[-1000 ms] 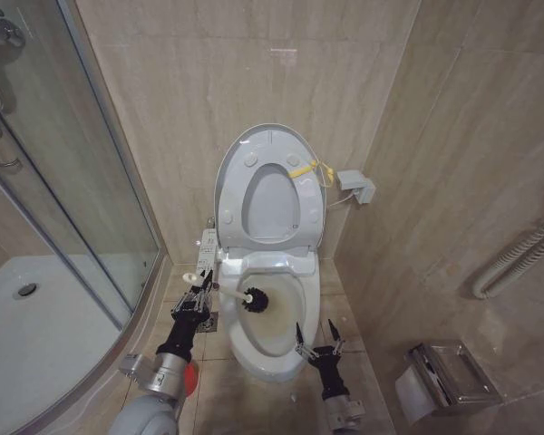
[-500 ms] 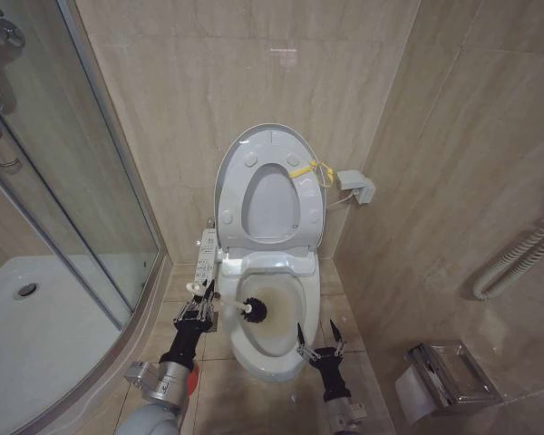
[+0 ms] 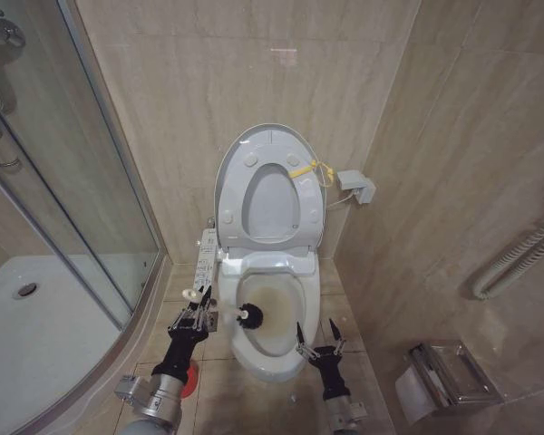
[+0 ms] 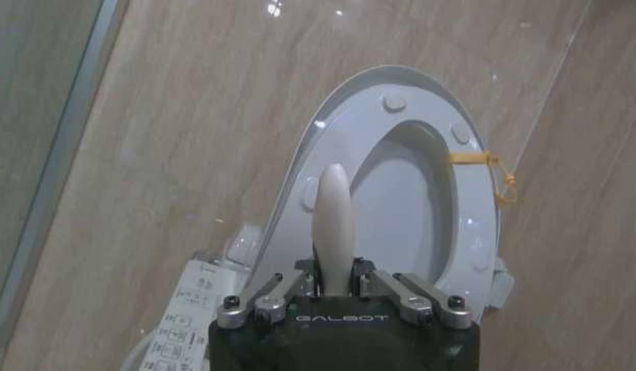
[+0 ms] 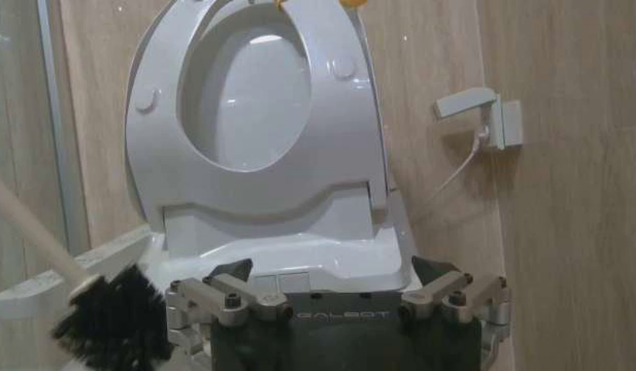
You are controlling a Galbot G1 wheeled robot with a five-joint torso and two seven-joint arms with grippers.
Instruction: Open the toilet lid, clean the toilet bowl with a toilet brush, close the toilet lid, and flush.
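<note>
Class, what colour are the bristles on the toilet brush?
Black, clearest in the right wrist view: toilet brush.

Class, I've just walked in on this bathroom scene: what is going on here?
The robot is scrubbing a toilet. Its left gripper is shut on the slim white handle of the toilet brush, whose dark bristle head is inside the white ceramic toilet bowl, near its left rim. The large white plastic toilet lid and the ring-shaped seat stand raised against the tiled wall. The right gripper hangs open at the bowl's front right rim, holding nothing.
</note>
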